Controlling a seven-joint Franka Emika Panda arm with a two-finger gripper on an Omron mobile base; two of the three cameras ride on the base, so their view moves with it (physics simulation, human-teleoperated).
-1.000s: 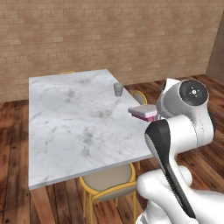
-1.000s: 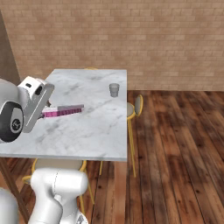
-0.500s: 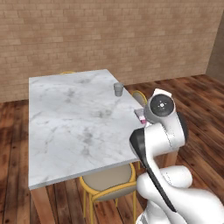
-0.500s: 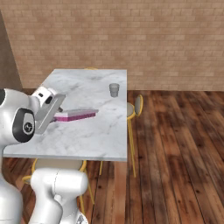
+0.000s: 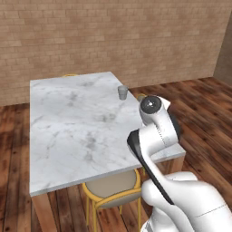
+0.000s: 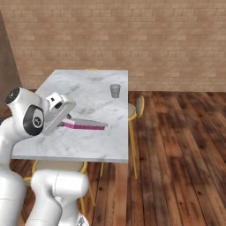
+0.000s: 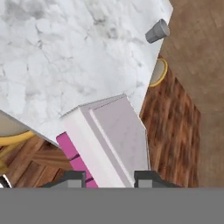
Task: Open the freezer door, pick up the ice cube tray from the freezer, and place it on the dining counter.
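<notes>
You have the ice cube tray point(image 6: 84, 125) pinched at its near end between the two fingertips of the tool point(image 7: 108, 177), pale top up and magenta underside showing, held low over the near right part of the dining surface point(image 6: 88, 92); whether it touches the marble cannot be told. A small grey cup point(image 6: 115, 90) stands well beyond it near the far right edge, and a yellow-framed stool point(image 6: 137, 107) sits just off that right side.

Glossy white arm point(image 5: 158, 136), dark round joints
</notes>
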